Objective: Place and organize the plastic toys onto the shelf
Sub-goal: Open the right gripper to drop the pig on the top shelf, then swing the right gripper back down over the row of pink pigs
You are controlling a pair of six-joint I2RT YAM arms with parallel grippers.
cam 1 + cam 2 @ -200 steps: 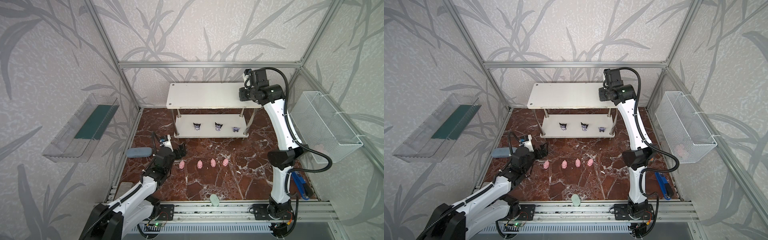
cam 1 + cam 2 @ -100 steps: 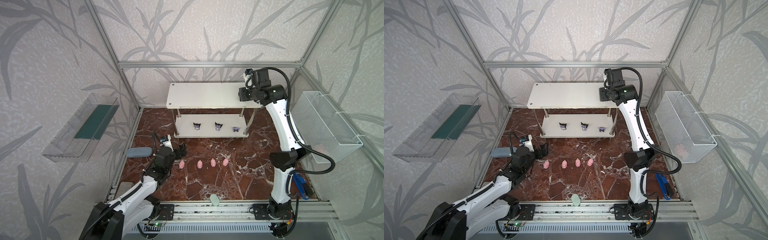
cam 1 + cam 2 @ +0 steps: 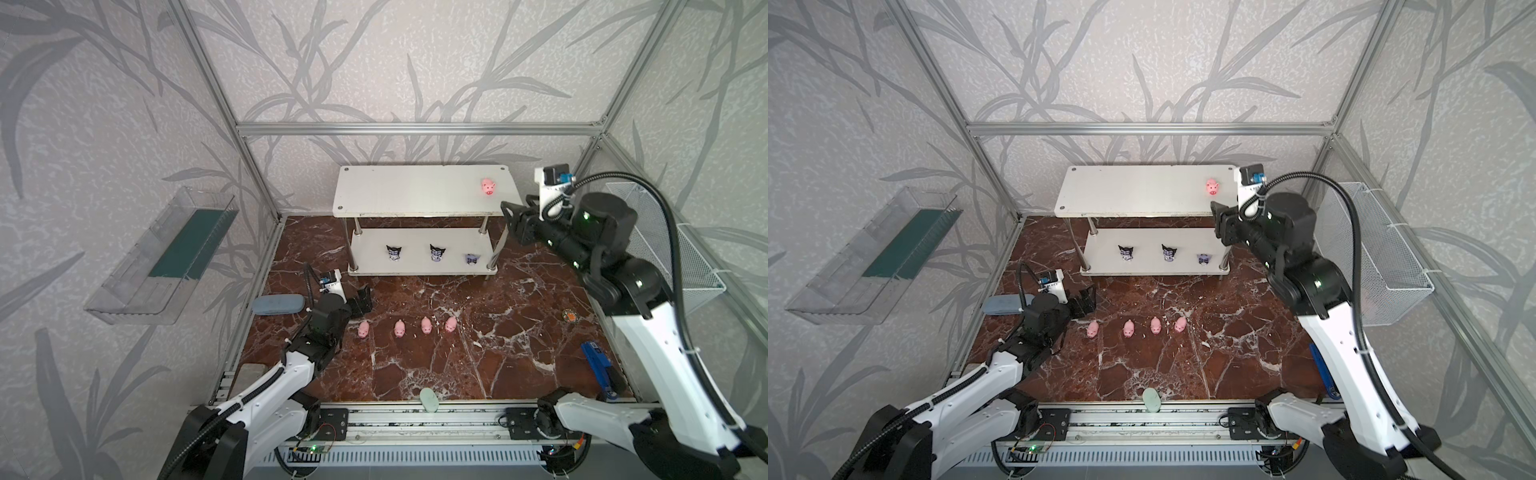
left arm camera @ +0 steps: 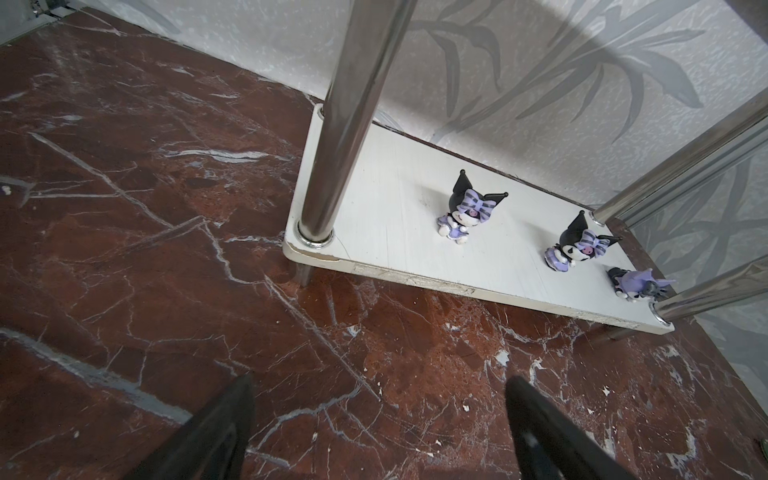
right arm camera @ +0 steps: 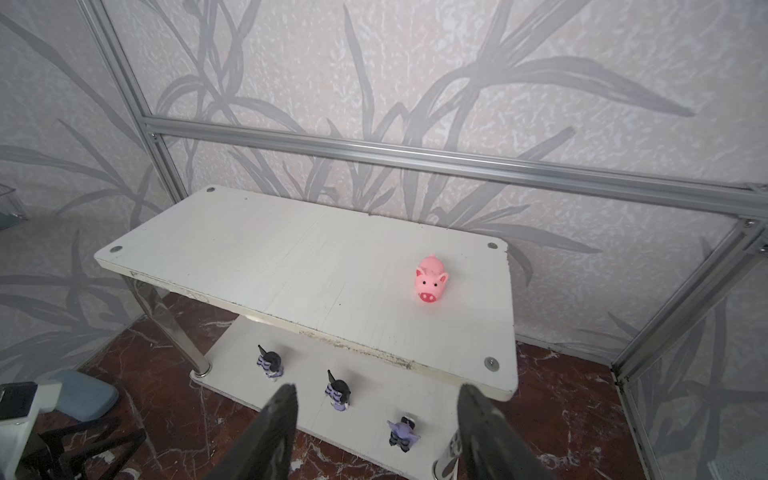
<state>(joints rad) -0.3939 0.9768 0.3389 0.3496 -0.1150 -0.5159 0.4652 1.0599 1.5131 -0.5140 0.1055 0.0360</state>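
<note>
Robot lab cell: aluminium frame [image 3: 415, 129], leaf-print wall panels [image 3: 415, 62], marble-look floor [image 3: 457, 365], arm-mounting rail [image 3: 457, 422] along the front.

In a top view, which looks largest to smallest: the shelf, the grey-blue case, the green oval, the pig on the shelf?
1. shelf
2. grey-blue case
3. green oval and pig on the shelf: nearly alike, and the pig sits higher, nearer the camera, so unranked.

grey leaf-patterned walls [image 3: 374, 62] framed by aluminium rails [image 3: 415, 129]; floor [image 3: 478, 353] of red-brown veined marble. clear tray [image 3: 162, 257] on one side wall; wire basket [image 3: 702, 270] on the opposite.
</note>
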